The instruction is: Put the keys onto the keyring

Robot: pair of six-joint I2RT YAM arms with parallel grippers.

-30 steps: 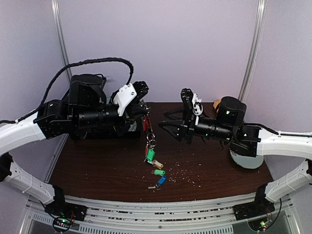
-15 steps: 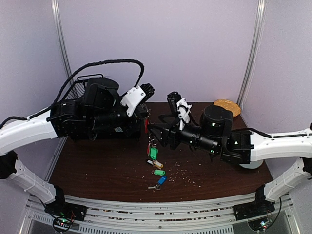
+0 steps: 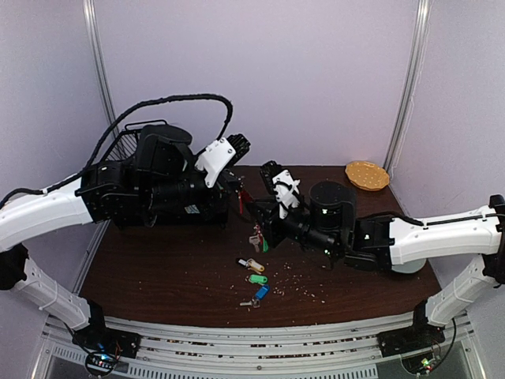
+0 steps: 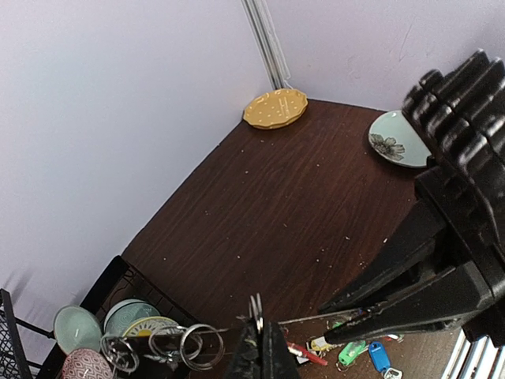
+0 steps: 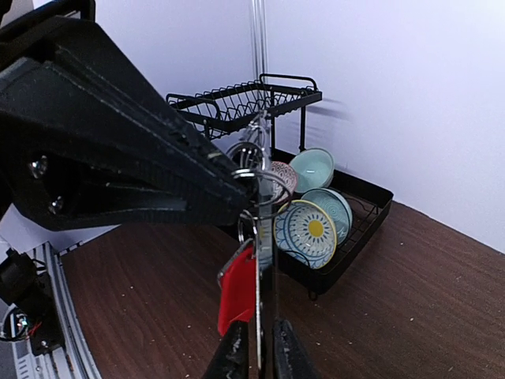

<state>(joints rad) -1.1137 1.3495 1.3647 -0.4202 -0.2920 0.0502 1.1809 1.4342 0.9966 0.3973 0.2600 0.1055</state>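
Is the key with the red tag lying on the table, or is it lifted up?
Lifted. The red-tagged key hangs in the air from small rings between the two hands, with the table well below it.

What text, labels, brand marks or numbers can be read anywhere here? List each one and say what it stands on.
None can be read.
The left arm's dark housing carries a small pale mark, too blurred to read.
The key tags show no print: the green tag, the blue tag, the red tag.
The yellow plate bears only dots, the pale plate only a flower.
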